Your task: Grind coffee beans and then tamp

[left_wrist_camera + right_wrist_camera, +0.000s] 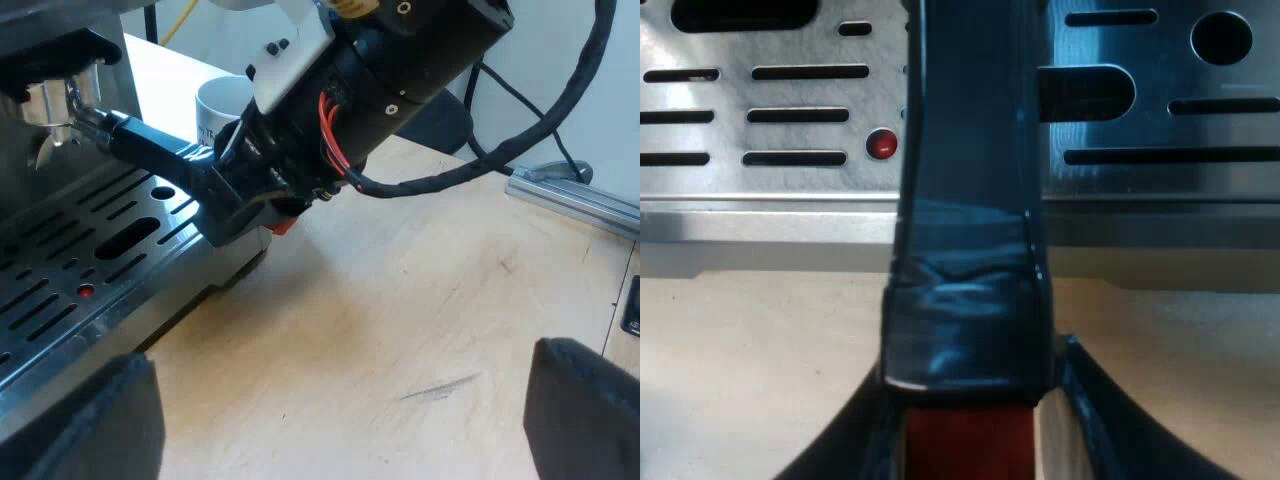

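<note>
Your holder (pixel 160 155) juts from the espresso machine (pixel 60 50) over its drip tray (pixel 90 250), handle end clamped in your right pincer (pixel 250 205). The mug (pixel 220 100) stands behind that arm; your left pincer (pixel 340 420) hangs over the table (pixel 420 300) beside the tray.

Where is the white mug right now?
In the left wrist view, the mug stands just beyond the right gripper, which is at the holder's handle, near the espresso machine's front.

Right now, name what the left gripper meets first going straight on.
Probably the wooden table: the open left gripper tilts down toward it. The right gripper at the handle lies beyond; depth is unclear.
</note>
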Available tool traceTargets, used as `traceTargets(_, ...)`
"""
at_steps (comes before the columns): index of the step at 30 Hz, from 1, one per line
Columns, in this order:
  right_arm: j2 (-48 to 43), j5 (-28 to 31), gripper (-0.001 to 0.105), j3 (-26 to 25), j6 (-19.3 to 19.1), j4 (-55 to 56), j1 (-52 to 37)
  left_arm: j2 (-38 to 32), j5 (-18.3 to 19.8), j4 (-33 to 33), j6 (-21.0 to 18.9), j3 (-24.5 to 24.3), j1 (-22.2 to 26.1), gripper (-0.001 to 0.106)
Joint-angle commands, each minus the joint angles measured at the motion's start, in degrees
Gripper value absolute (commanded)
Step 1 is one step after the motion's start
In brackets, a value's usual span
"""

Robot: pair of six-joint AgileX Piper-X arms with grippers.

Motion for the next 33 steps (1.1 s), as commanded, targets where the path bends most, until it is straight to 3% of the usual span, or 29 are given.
traceTargets(1, 0.02, 0.32, 0.000, -0.55, -1.52, 0.13, 0.04, -0.41, -0.43, -0.16, -0.42, -0.01, -0.31, 0.079)
traceTargets(23, -2.91, 0.32, 0.000, -0.55, -0.48, 4.91, 1.46, -0.41, -0.43, -0.16, -0.42, -0.01, -0.31, 0.079)
traceTargets(33, -2.91, 5.84, 0.000, -0.55, 2.93, 4.90, 4.22, -0.41, -0.43, -0.16, -0.42, -0.01, -0.31, 0.079)
